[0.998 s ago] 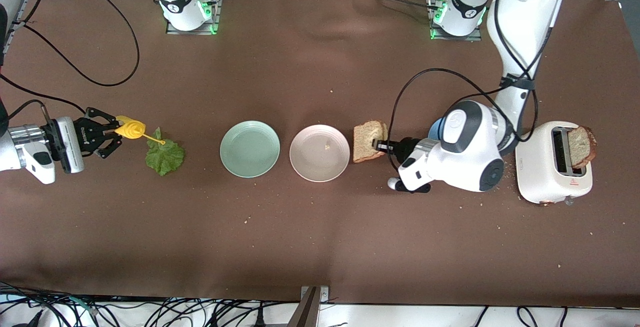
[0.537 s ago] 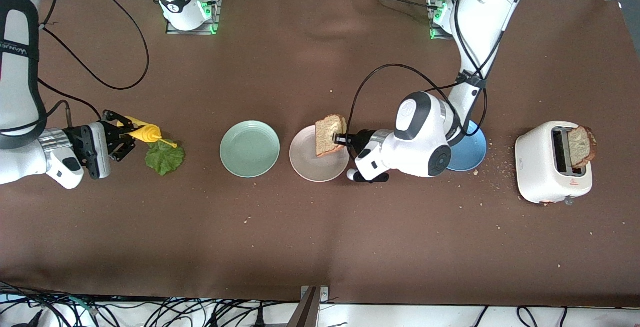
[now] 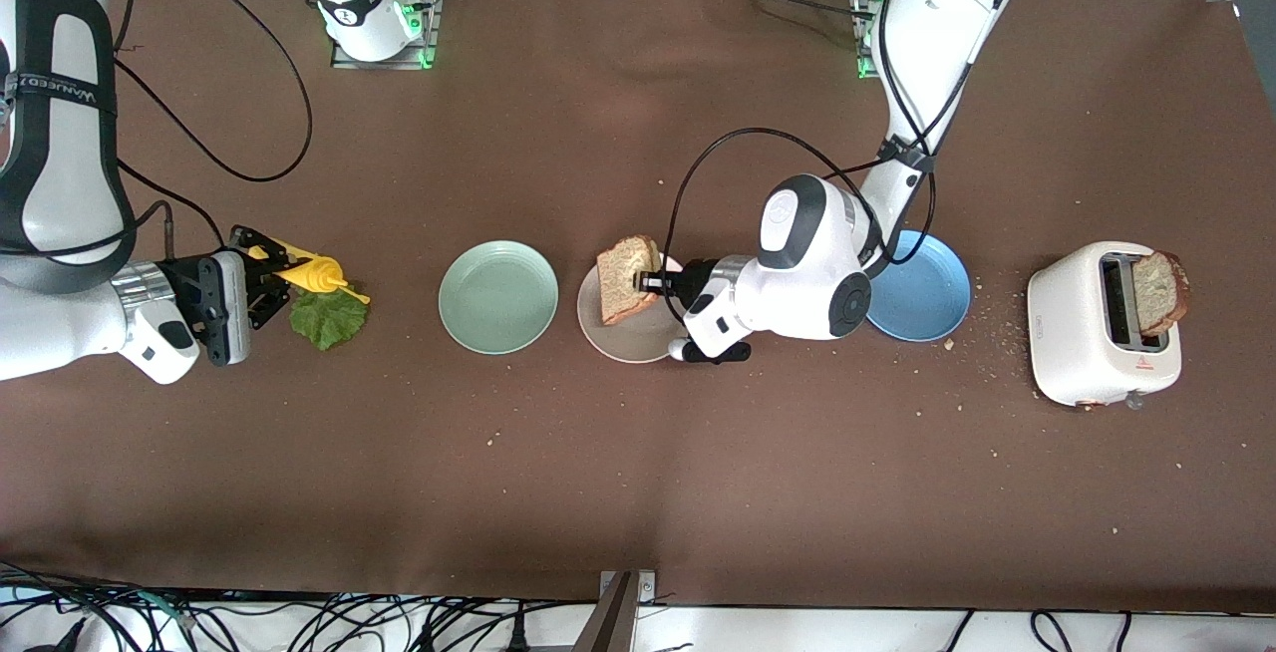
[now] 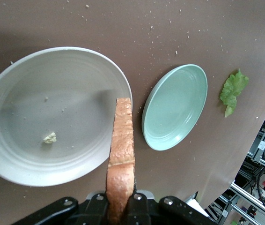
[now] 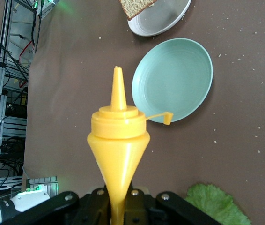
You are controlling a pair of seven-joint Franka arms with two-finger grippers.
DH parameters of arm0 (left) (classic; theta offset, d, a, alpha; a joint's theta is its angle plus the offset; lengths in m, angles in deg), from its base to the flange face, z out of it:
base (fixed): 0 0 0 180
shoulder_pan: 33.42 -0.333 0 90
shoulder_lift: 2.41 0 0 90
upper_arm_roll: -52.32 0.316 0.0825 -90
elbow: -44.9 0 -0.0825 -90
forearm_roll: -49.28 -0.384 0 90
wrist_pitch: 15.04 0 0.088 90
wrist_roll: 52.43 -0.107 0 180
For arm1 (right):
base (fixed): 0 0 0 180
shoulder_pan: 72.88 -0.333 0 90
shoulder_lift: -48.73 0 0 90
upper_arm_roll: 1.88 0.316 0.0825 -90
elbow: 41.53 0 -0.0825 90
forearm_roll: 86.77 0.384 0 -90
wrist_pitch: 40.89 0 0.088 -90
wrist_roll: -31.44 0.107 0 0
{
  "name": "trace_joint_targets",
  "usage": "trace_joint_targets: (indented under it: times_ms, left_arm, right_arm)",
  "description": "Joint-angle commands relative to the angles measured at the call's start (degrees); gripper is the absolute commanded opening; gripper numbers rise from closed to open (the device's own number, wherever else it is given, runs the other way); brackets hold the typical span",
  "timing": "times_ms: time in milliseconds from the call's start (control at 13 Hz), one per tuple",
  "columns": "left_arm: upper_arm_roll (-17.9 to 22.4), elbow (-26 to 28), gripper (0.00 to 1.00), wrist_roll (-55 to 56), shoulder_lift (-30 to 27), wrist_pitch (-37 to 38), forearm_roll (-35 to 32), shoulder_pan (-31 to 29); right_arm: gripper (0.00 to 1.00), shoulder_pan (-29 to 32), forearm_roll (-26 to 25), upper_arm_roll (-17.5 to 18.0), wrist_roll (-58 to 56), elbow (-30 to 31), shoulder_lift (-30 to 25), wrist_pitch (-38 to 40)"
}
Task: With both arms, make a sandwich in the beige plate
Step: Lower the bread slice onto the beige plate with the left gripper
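Note:
My left gripper [image 3: 650,282] is shut on a slice of brown-crusted toast [image 3: 626,278] and holds it on edge over the beige plate [image 3: 610,338]. In the left wrist view the toast [image 4: 121,154] stands edge-on between the jaws over the plate's rim [image 4: 67,54]. My right gripper [image 3: 261,270] is shut on a yellow squeeze bottle [image 3: 317,275], nozzle pointing toward the plates, over the green lettuce leaf [image 3: 327,321]. The bottle [image 5: 118,140] fills the right wrist view; the lettuce [image 5: 215,207] shows at its edge. A second toast slice [image 3: 1156,291] sticks out of the white toaster [image 3: 1087,353].
A mint-green plate [image 3: 497,296] lies beside the beige plate, toward the right arm's end. A blue plate [image 3: 927,293] lies partly under the left arm. Crumbs are scattered around the toaster and on the brown tablecloth.
My left gripper has carried the toast from beside the beige plate to over it, uncovering the blue plate. My right gripper has moved with the bottle toward the lettuce.

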Motion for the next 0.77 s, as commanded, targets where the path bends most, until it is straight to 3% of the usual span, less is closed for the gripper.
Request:
trace_joint_targets:
  times_ms: [0, 307, 384, 614, 691]
  left_arm:
    - [0.7, -1.4, 0.0, 0.1, 1.8, -1.4, 2.4, 1.4]
    - [0.7, -1.4, 0.0, 0.1, 2.9, -5.5, 2.5, 3.0]
    - [0.7, -1.3, 0.08, 0.1, 2.9, -5.5, 2.5, 3.0]
    - [0.7, -1.0, 1.0, -0.7, 2.9, -5.5, 1.8, 2.9]
    - [0.7, -0.8, 1.0, -0.7, 2.9, -5.4, 1.6, 2.9]
  right_arm:
    - [0.0, -0.5, -1.2, -0.3, 1.0, -1.8, 0.4, 0.6]
    - [0.0, -1.7, -2.3, -0.2, 1.0, -1.8, 0.3, 0.6]
    - [0.0, -1.7, -2.3, -0.2, 1.0, -1.7, 0.3, 0.6]
    - [0.0, -1.7, -2.3, -0.3, 1.0, -1.7, 0.3, 0.8]
    - [0.0, -1.6, -2.3, -0.3, 1.0, -1.7, 0.4, 0.8]
